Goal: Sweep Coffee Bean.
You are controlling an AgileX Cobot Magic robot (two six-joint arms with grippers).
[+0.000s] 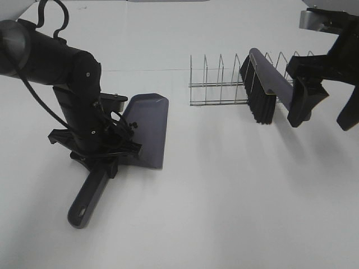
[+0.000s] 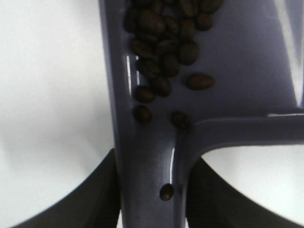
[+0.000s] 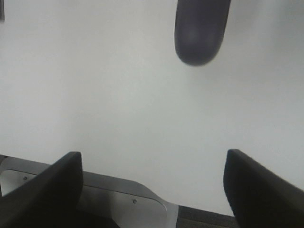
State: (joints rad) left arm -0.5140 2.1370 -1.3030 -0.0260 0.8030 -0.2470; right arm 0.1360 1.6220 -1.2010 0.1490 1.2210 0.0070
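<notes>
Several dark coffee beans (image 2: 164, 47) lie in a loose cluster inside the grey-purple dustpan (image 2: 237, 71), and one sits lower on its handle. My left gripper (image 2: 149, 209) is shut on that handle, one black finger on each side. In the high view the dustpan (image 1: 150, 126) rests flat on the white table with the left gripper (image 1: 106, 157) on its handle. The grey brush (image 1: 261, 84) with black bristles leans in the wire rack (image 1: 216, 84). My right gripper (image 1: 328, 109) stands open beside the brush handle, holding nothing. The handle's rounded tip (image 3: 199, 31) lies apart, beyond the right gripper (image 3: 152, 190).
The wire rack stands at the back middle of the table (image 1: 224, 196). The dustpan's handle end (image 1: 83, 207) points toward the front left. A grey mount (image 1: 311, 19) sits at the back right corner.
</notes>
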